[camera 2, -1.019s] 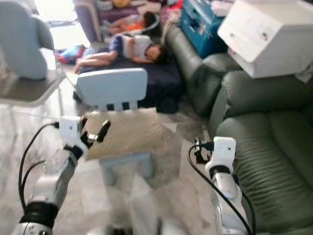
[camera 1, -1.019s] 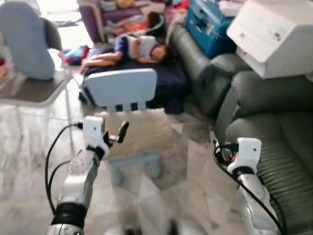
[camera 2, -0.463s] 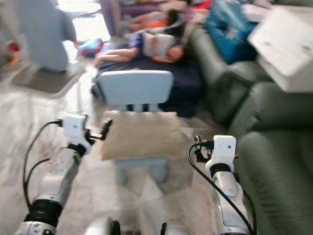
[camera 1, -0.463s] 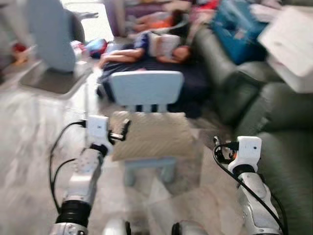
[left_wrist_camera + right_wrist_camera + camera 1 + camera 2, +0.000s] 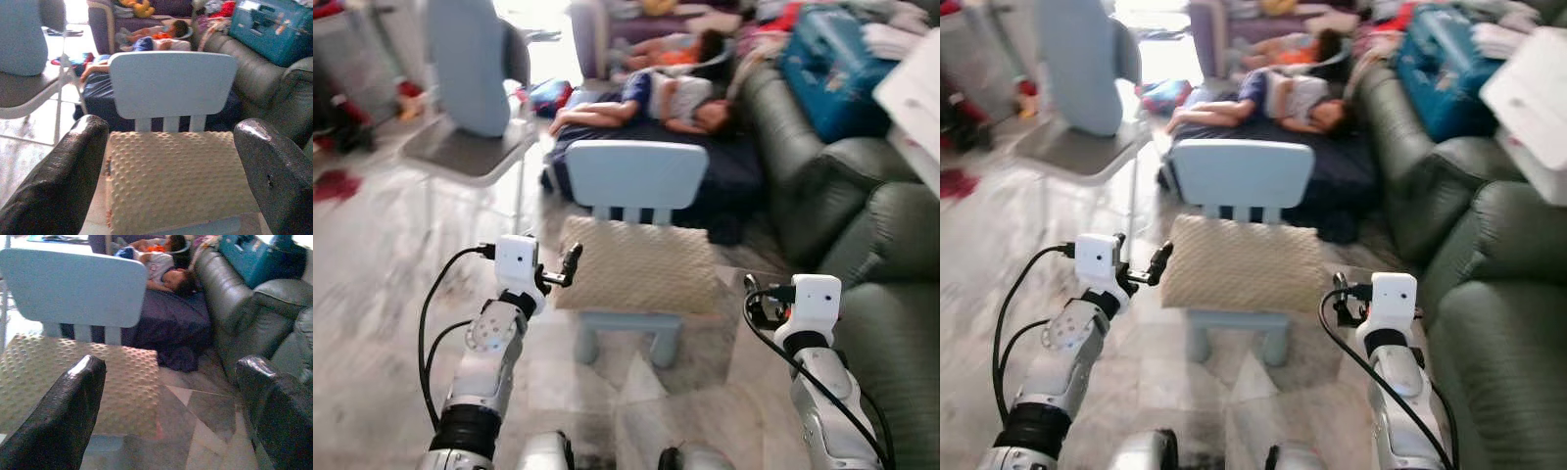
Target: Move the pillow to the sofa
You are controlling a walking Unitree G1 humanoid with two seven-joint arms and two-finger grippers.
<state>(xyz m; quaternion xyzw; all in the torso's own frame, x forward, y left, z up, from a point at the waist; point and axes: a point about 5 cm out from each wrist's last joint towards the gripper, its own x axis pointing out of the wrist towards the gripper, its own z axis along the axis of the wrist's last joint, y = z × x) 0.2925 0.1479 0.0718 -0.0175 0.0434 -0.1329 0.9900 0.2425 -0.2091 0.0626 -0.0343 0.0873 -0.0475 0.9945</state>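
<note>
A tan pillow (image 5: 636, 277) with a bumpy weave lies flat on the seat of a small light-blue child's chair (image 5: 636, 174). My left gripper (image 5: 566, 266) hovers open at the pillow's left edge, nothing between its fingers. In the left wrist view the pillow (image 5: 176, 176) sits straight ahead between the spread fingers (image 5: 73, 166). My right gripper (image 5: 754, 299) is open just right of the chair, a little short of the pillow's right edge (image 5: 73, 377). The dark green sofa (image 5: 891, 294) runs along the right side.
A person (image 5: 656, 98) lies on a dark mattress on the floor behind the chair. A blue suitcase (image 5: 832, 69) and a white box (image 5: 920, 98) rest on the sofa. A grey chair (image 5: 470, 147) stands at the back left. Marble floor surrounds the small chair.
The camera has swung and steadied, bringing the chair and pillow nearer the picture's middle. Both grippers have shifted but remain beside the pillow, which has not moved.
</note>
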